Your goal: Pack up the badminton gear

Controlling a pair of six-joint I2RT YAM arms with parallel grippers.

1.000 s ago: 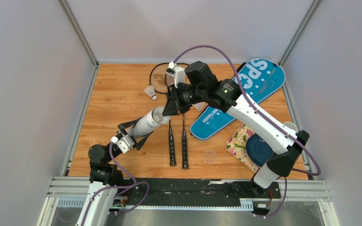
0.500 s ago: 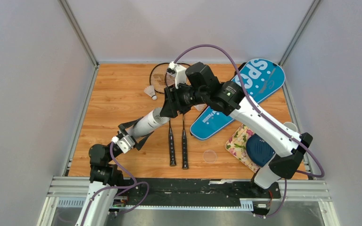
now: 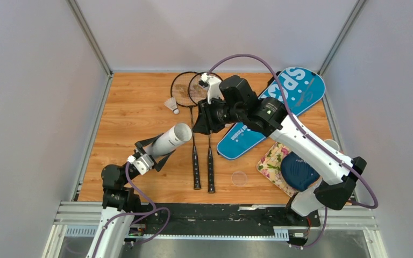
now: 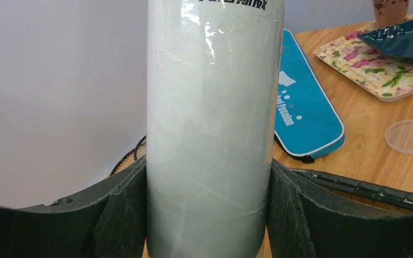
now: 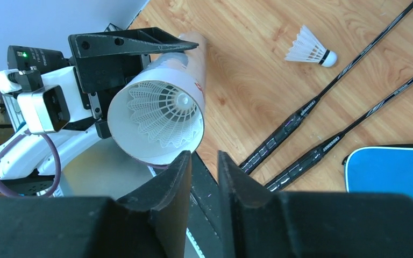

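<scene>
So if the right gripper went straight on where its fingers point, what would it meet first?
Likely the open rim of the white tube, with a shuttlecock inside; depth is unclear.

White tube point(image 3: 172, 138), white shuttlecock point(image 3: 171, 104), black rackets point(image 3: 196, 161), blue cover point(image 3: 279, 107) with white lettering, pink-green floral tray point(image 3: 271, 159), dark blue shell point(image 3: 298, 172), wood-grain table point(image 3: 134, 107).

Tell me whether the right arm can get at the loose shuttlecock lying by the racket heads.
Probably yes. The right gripper hangs empty, jaws slightly apart, near the shuttlecock. Only a racket shaft, flat on the table, lies between them. The tube sits lower left, off that path.
</scene>
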